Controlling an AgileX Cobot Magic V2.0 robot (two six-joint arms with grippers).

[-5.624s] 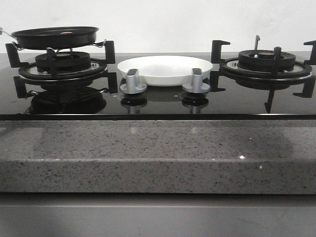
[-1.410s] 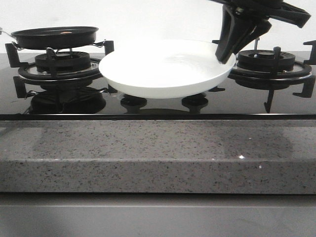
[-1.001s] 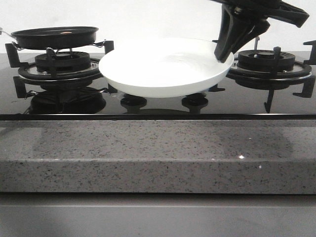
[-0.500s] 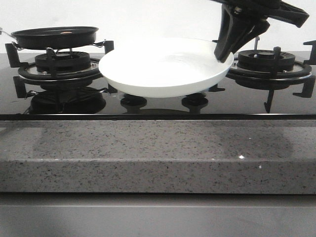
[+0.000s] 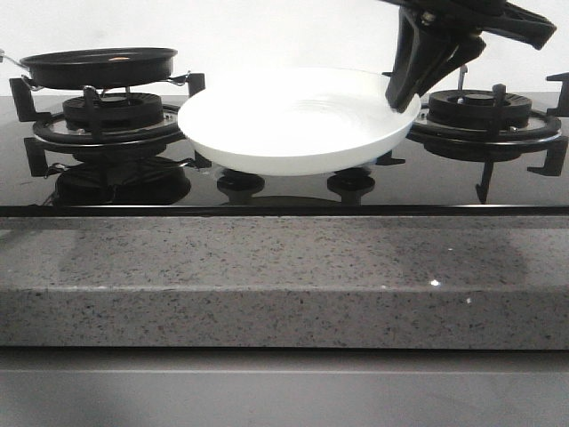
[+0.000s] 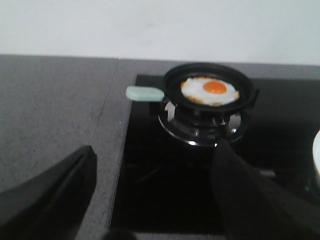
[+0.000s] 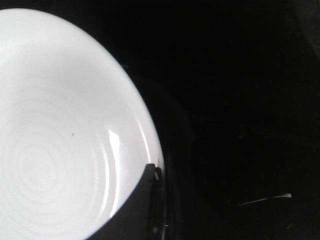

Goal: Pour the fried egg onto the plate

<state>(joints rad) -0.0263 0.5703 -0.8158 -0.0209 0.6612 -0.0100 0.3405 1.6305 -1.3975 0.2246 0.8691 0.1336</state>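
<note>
Stovetop [image 5: 267,191]: one plate [image 5: 293,120] clamped by right claw [image 5: 404,93]; left claw [image 6: 155,200] apart.

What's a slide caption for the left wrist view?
Open left gripper faces the fried egg in the black pan on the burner.

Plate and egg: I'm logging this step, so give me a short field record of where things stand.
plate: held by its right rim, raised above the stove knobs, empty
fried egg: in the frying pan on the left burner
right gripper: shut on plate rim
left gripper: open, holding nothing, apart from the pan
egg on plate: not yet
</note>
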